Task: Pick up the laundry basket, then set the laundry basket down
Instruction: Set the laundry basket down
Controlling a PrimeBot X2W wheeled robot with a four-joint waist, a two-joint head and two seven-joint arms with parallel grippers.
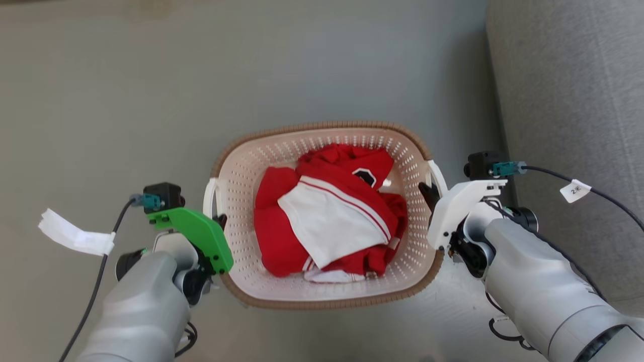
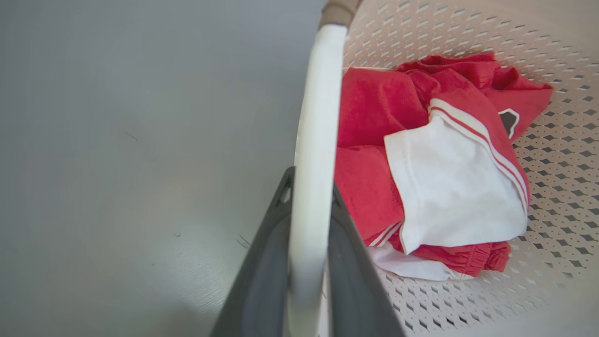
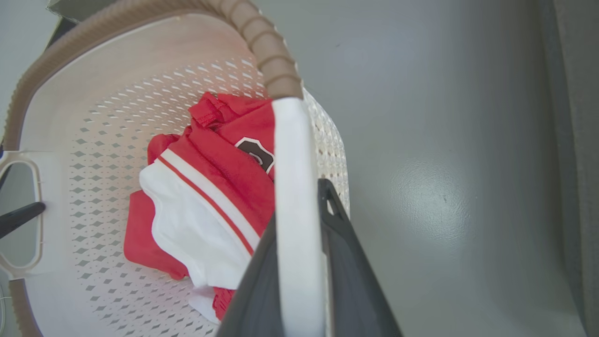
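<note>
The laundry basket (image 1: 322, 125), cream with perforated walls and a brown woven-look rim, sits in the middle of the head view with red and white clothes (image 1: 327, 216) in it. My left gripper (image 1: 220, 221) is at its white left handle (image 1: 209, 196). In the left wrist view the left gripper (image 2: 311, 187) is shut on that handle (image 2: 318, 117), a dark finger on each side. My right gripper (image 1: 430, 193) is at the right handle (image 1: 438, 176). The right wrist view shows the right gripper (image 3: 299, 206) clamped on that handle (image 3: 290, 154). Whether the basket touches the floor I cannot tell.
Grey floor (image 1: 126, 100) lies all around the basket. A grey upholstered piece of furniture (image 1: 568, 100) fills the right side, close to my right arm. Cables with white tags (image 1: 75, 236) hang off both wrists.
</note>
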